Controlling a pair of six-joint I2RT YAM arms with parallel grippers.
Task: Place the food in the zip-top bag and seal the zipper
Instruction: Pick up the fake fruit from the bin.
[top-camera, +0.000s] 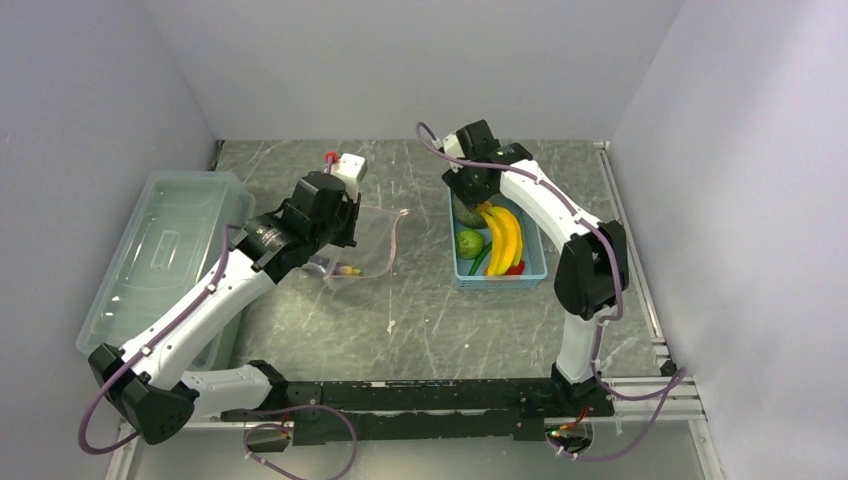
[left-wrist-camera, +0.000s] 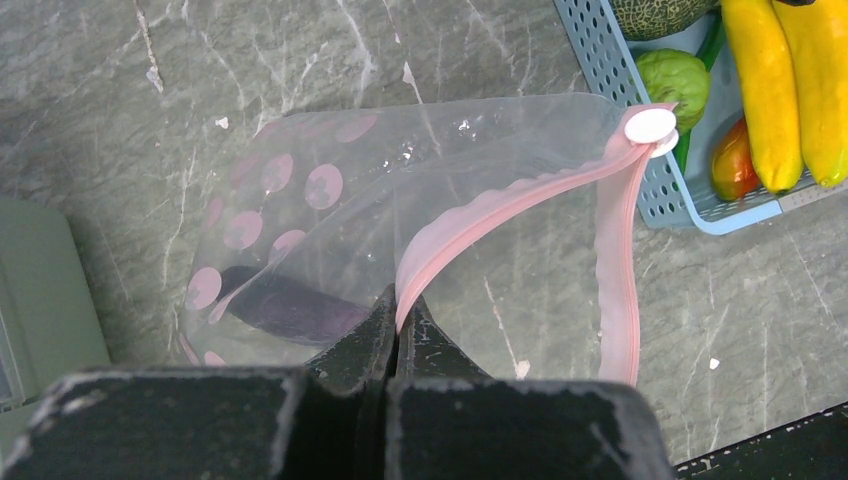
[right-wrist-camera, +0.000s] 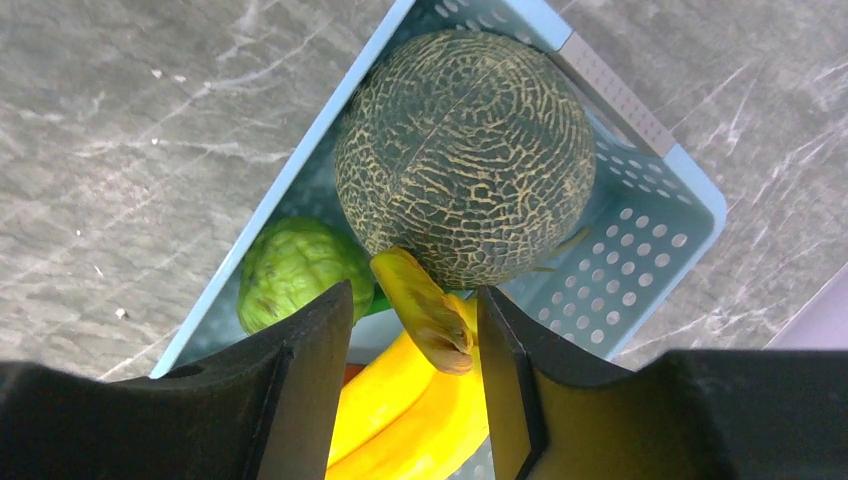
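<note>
My left gripper (left-wrist-camera: 398, 310) is shut on the pink zipper (left-wrist-camera: 520, 195) of the clear zip-top bag (left-wrist-camera: 440, 170), holding the mouth up and open. A purple eggplant (left-wrist-camera: 290, 305) lies inside the bag. The rest of the food sits in the light-blue basket (top-camera: 530, 272): two yellow bananas (right-wrist-camera: 400, 400), a dark green netted melon (right-wrist-camera: 465, 150), a lime-green fruit (right-wrist-camera: 295, 275) and a red-orange fruit (left-wrist-camera: 733, 165). My right gripper (right-wrist-camera: 415, 297) is open over the basket. Its fingers straddle the bananas' stem (right-wrist-camera: 430, 320), with a gap left on one side.
A large translucent bin (top-camera: 170, 240) stands at the left edge of the table, beside my left arm. The basket (left-wrist-camera: 610, 70) lies just right of the bag's mouth. A white slider tab (left-wrist-camera: 650, 125) sits at the far end of the zipper. Walls close in on three sides.
</note>
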